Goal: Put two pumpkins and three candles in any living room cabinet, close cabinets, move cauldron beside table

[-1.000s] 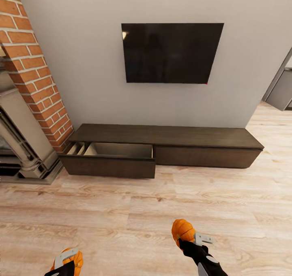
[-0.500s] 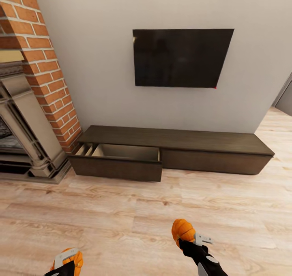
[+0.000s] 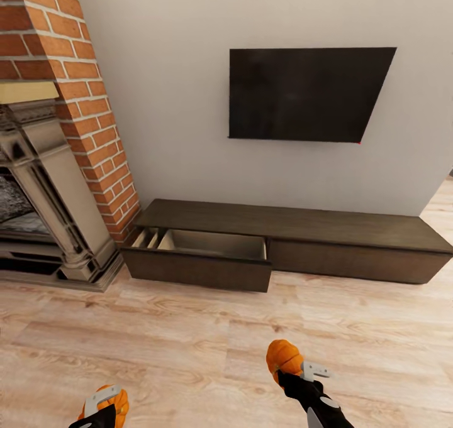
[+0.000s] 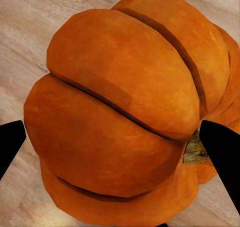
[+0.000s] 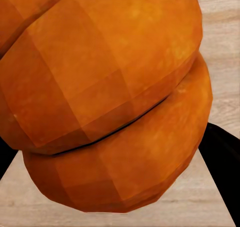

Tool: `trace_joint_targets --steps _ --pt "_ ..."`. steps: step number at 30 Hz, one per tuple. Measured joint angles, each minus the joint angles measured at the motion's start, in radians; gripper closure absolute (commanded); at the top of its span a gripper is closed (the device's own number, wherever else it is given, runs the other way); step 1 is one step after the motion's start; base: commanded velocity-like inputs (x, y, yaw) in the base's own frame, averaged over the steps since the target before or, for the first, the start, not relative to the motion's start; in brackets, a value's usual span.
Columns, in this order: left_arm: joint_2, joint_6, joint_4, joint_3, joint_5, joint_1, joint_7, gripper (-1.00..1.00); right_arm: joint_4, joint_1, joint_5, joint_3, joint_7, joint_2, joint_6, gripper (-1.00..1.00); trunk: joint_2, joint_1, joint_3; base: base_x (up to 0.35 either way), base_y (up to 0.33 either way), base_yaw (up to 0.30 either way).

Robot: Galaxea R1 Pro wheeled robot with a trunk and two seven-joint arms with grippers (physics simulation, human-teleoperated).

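Observation:
Each of my grippers carries a bright-orange ribbed pumpkin above the wood floor. The left gripper (image 3: 104,406) is shut on one pumpkin (image 3: 116,403) at the head view's bottom edge; up close that pumpkin (image 4: 125,112) sits between two black fingertips (image 4: 222,147). The right gripper (image 3: 290,368) is shut on the other pumpkin (image 3: 283,357), which looms large at the right wrist (image 5: 105,102). Ahead, the long dark-brown cabinet (image 3: 296,220) stands against the wall, its left drawer (image 3: 201,255) pulled out and showing a pale inside. The candles, cauldron and table are out of view.
A brick fireplace (image 3: 56,164) with a grey stone surround stands left of the cabinet. A dark TV (image 3: 305,95) hangs on the white wall above it. Open wood floor (image 3: 207,346) lies between me and the cabinet.
The camera has turned left: the cabinet, TV and fireplace have shifted right and slightly lower in view. Both grippers keep their pumpkins in the same place in the picture.

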State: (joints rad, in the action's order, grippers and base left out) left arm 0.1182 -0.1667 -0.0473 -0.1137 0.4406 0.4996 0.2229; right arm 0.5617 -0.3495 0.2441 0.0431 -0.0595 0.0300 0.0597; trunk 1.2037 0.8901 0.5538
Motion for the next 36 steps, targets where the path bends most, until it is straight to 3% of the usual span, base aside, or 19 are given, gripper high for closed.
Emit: trace_joint_targets --steps 12,36 --pt "0.000 0.000 0.000 0.000 -0.001 0.000 0.000 1.00 0.001 0.000 0.008 0.000 0.004 0.000 0.003 1.00 0.000 0.000 0.000 0.214 0.283 -0.257" --pt "-0.001 0.000 0.000 0.000 -0.005 0.000 0.000 1.00 0.000 0.000 0.005 0.000 0.004 0.001 0.000 1.00 0.000 0.000 0.000 0.214 0.275 -0.064"
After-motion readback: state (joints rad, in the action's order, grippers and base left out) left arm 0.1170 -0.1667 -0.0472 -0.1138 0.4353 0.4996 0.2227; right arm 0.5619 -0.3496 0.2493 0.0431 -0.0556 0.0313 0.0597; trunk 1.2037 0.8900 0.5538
